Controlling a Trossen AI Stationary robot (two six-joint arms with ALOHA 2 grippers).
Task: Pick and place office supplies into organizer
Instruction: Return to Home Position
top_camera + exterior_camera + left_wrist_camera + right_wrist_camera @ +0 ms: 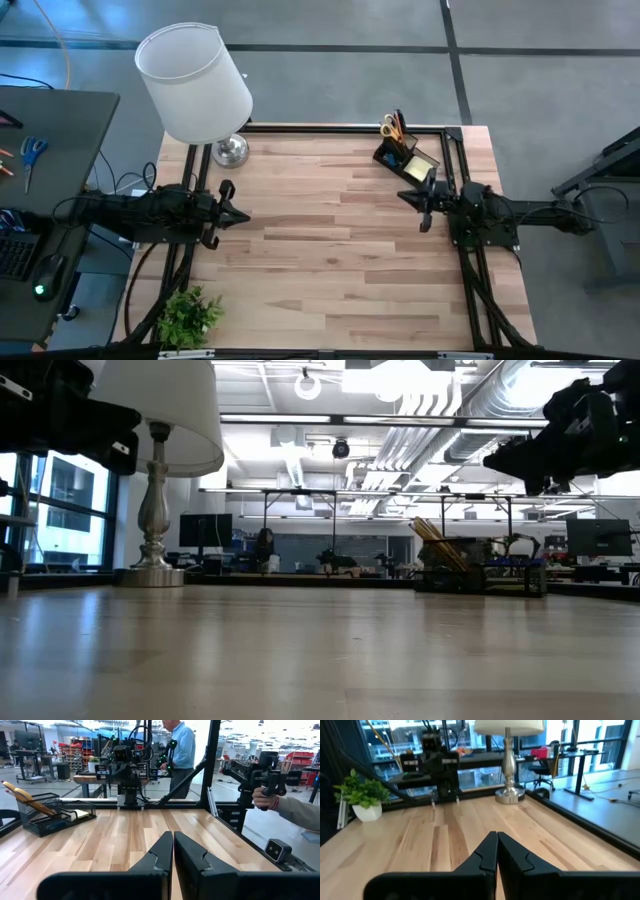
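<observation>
The black mesh organizer [408, 158] stands at the table's far right corner, with yellow-handled scissors [388, 127] and orange and black pencils [399, 128] upright in it and a yellow sticky-note pad [424, 163] in its tray. It also shows in the low view [480, 572] and the left wrist view [52, 815]. My left gripper [243, 215] hovers shut over the table's left side, fingers pointing right [173, 842]. My right gripper [407, 197] hovers shut just near of the organizer, pointing left [497, 842]. Both hold nothing.
A white-shaded lamp [196, 82] on a silver base [230, 150] stands at the far left corner. A small green plant [188, 315] sits at the near left corner. A person [182, 750] and a hand [267, 800] holding a device are beyond the table.
</observation>
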